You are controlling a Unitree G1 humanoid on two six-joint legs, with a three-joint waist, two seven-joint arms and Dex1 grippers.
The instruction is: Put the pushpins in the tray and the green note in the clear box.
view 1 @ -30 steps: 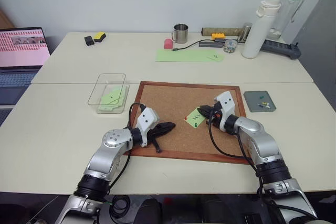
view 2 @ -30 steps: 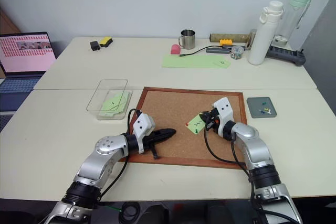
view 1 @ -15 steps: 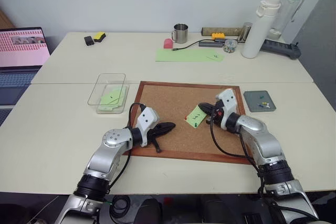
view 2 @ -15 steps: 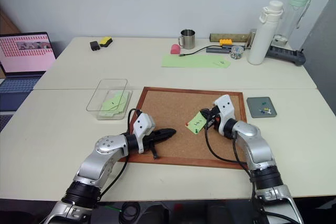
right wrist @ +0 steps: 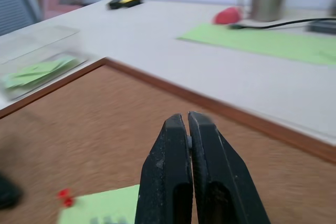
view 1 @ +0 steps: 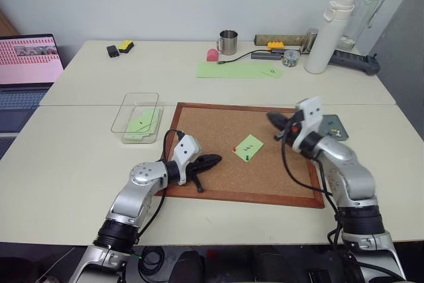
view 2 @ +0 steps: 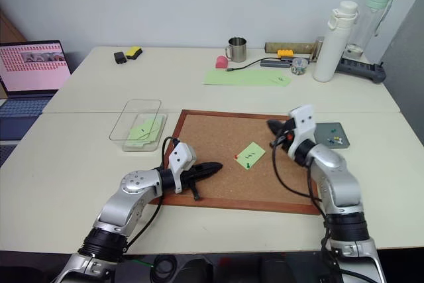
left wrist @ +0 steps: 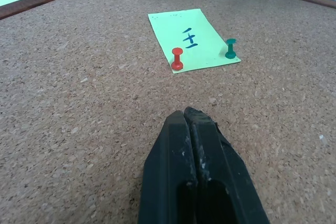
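Observation:
The green note (view 1: 249,147) lies flat on the corkboard (view 1: 212,127), with a red pushpin (left wrist: 177,59) and a green pushpin (left wrist: 230,49) stuck along one edge. My left gripper (view 1: 215,160) rests shut on the cork, left of the note and pointing at it, with nothing in it. My right gripper (view 1: 272,117) is shut and hangs above the board's right part, between the note and the tray (view 2: 330,128). I see something small and bluish-grey between its fingers. Several small pins lie in the tray. The clear box (view 1: 136,117) stands left of the board with green paper inside.
A long pale green strip (view 1: 238,69), a metal mug (view 1: 227,42), a white bottle (view 1: 324,34) and a power strip (view 1: 354,61) sit along the far table. A laptop (view 1: 26,64) stands at the far left.
My right gripper has risen and swung right, away from the note's edge toward the tray. The note, tipped up half a second ago, lies flat again. The left arm has stayed still.

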